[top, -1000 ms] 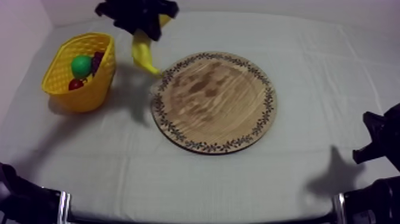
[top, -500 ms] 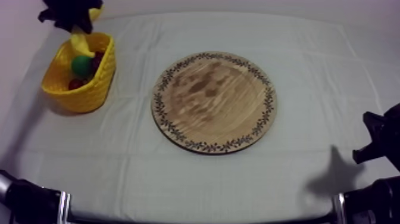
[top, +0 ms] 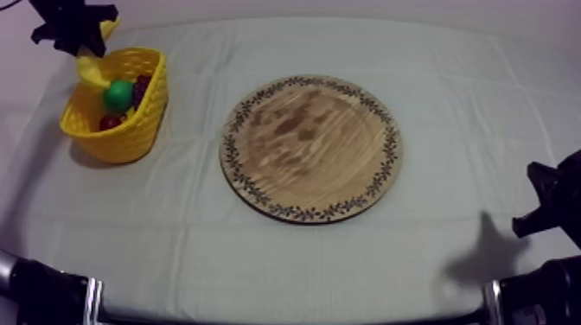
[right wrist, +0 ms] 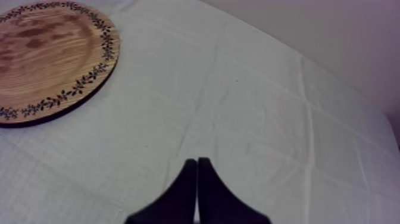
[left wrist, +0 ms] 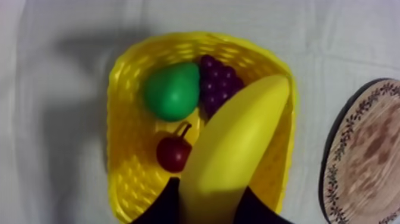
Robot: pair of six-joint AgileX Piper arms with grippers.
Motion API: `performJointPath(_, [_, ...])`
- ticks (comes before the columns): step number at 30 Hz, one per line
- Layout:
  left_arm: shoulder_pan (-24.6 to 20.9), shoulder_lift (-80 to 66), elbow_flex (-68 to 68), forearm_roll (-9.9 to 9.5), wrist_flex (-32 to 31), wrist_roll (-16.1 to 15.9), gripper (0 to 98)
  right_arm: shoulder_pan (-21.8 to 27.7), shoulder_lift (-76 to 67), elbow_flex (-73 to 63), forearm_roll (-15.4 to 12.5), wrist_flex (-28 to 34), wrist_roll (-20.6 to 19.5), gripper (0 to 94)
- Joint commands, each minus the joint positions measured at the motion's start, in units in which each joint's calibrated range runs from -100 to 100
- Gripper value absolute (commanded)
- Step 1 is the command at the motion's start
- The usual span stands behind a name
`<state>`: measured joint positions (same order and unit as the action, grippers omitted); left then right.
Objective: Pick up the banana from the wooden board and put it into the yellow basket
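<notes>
My left gripper (top: 79, 39) hangs over the yellow basket (top: 143, 130) at the table's far left, shut on the banana (top: 89, 68), whose lower end dips toward the basket's back rim. From the left wrist the banana (left wrist: 238, 149) lies between my black fingers (left wrist: 163, 205), held above the basket (left wrist: 128, 149). Inside it are a green pear (left wrist: 172, 90), dark grapes (left wrist: 217, 83) and a small red fruit (left wrist: 174, 152). The round wooden board (top: 311, 147) lies bare at mid-table. My right gripper (right wrist: 197, 164) hovers above the table at the right, shut on nothing.
The board's patterned rim (left wrist: 357, 155) lies just right of the basket. The right arm (top: 553, 203) stands at the table's right edge, with open cloth (right wrist: 250, 119) in front of it. Black arm parts (top: 43, 289) sit at the near left edge.
My left gripper carried the banana leftward from beside the board to above the basket, then a little farther left. The right arm stayed still.
</notes>
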<state>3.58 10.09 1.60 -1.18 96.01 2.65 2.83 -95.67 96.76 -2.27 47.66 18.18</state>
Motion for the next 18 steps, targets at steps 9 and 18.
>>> performJointPath(9, [-0.72, 6.1, 3.59, 0.23, -5.35, 0.1, 14.5, 0.0, 0.0, 0.01, 0.0, 0.0, 0.02, 0.3])
performJointPath(18, [-0.64, 12.29, 3.58, 0.61, -8.93, -1.77, 45.6, 0.0, 0.0, 0.01, 0.0, 0.0, 0.02, 0.3])
